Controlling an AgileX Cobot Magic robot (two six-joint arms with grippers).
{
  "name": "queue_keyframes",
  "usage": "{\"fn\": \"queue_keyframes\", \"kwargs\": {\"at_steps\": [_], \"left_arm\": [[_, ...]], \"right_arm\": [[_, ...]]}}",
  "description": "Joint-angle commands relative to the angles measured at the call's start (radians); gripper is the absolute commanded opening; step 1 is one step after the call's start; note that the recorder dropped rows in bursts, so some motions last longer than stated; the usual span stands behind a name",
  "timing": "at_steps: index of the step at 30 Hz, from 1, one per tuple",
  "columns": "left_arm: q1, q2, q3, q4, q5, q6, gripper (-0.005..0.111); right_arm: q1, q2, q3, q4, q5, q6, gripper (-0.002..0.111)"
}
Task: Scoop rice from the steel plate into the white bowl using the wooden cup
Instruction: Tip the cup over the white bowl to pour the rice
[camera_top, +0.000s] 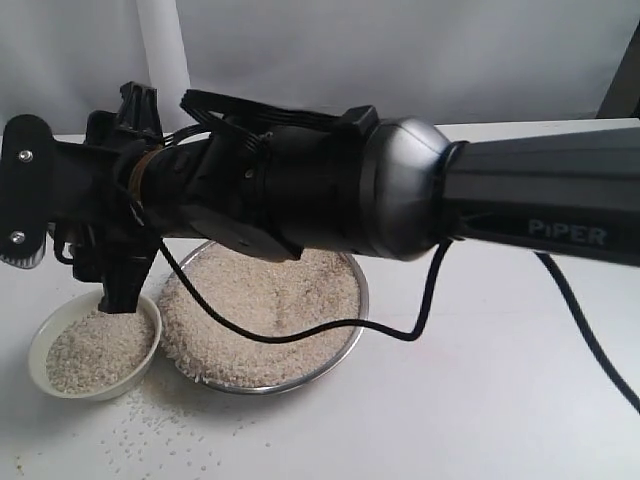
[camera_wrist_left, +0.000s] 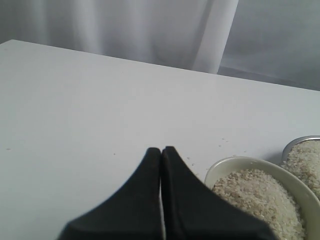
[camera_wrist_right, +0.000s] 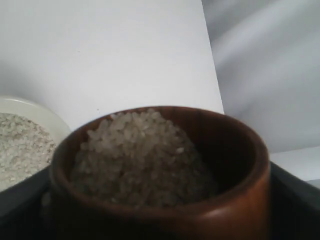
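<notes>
The wooden cup is heaped with rice and tipped well over to one side. My right gripper is shut on it, with a black finger on either side. In the exterior view the right arm reaches across to the left, and its gripper hangs over the white bowl. The arm hides most of the cup there. The bowl holds rice. Just right of the bowl, the steel plate carries a wide bed of rice. My left gripper is shut and empty, raised above the table beside the bowl.
Loose grains are scattered on the white table in front of the bowl and plate. A black cable from the right arm droops over the plate's rice. White curtains hang behind the table.
</notes>
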Motion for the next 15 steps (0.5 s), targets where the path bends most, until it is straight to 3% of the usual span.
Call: {"fn": "queue_keyframes", "kwargs": {"at_steps": [1, 15], "left_arm": [[-0.006, 0.000, -0.001, -0.006, -0.006, -0.002, 0.000], [-0.006, 0.000, -0.001, -0.006, -0.006, -0.002, 0.000]], "right_arm": [[0.001, 0.012, -0.012, -0.055, 0.007, -0.005, 0.000], [0.043, 0.207, -0.175, -0.215, 0.188, -0.119, 0.000]]}}
